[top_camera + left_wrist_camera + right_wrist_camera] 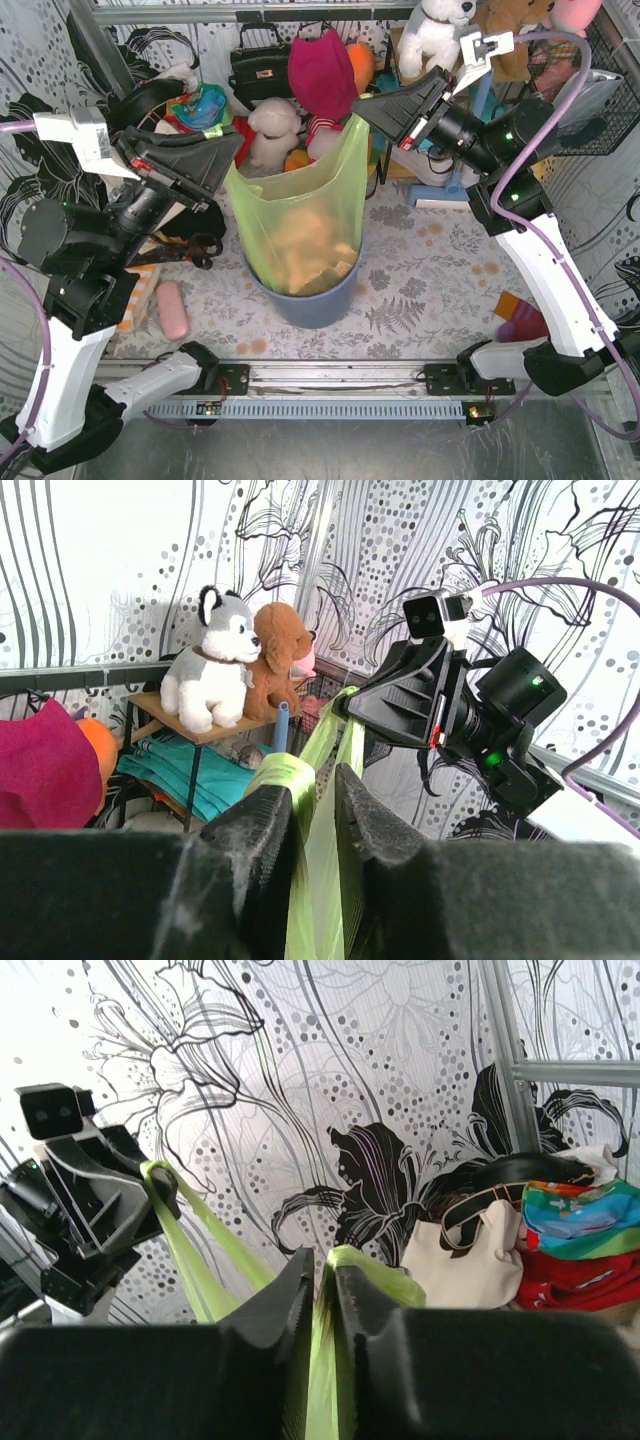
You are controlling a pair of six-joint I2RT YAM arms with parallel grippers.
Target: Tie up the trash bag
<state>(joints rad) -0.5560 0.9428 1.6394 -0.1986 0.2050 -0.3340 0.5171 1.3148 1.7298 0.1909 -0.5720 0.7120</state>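
The left end effector (232, 152) and right end effector (360, 108) were matte black wedges with ribbed flanks. Behind each sat a white camera bracket (485, 48), black motor housings (462, 130) with green lights (510, 137), white arm shells (545, 275) and looping purple cables (575, 80).

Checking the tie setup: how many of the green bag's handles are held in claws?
2. One handle is held in the left claw, the other in the right claw, above the trash bag.

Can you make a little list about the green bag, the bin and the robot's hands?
trash bag: lime-green, see-through, top stretched upward
inside: crumpled tan paper
bin: blue-grey, round, bag sits in it
left gripper: jaws slightly open, one handle looped over a finger
right gripper: jaws shut on the other handle
knot: none yet
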